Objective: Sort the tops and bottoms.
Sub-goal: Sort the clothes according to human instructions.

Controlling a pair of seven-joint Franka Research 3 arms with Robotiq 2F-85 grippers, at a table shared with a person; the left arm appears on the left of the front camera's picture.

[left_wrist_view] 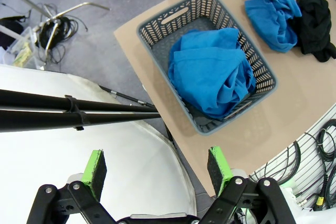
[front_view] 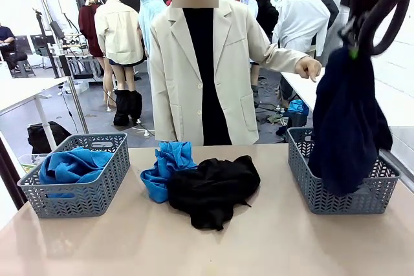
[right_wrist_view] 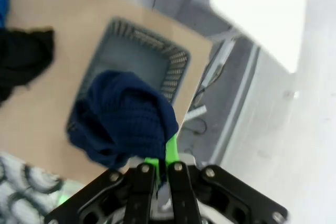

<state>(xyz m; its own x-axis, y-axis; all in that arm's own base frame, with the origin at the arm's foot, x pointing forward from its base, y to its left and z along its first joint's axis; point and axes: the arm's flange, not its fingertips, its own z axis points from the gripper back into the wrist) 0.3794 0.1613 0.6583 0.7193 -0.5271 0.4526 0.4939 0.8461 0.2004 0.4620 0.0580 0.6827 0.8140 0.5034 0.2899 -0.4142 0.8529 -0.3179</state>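
One navy knit garment hangs limp from the right gripper, jaws pinching a fold at its top, over the right basket of grey lattice plastic. It looks soft, light and floppy, best taken by a bunched fold. A blue heap and a black heap lie crumpled mid-surface. The left gripper has its jaws spread, holding nothing

A beige tabletop carries four things. A grey left basket stands near its left edge and a matching right basket near its right edge. Between them, well apart from both, a crumpled blue garment lies touching a heaped black garment, which overlaps its right side.
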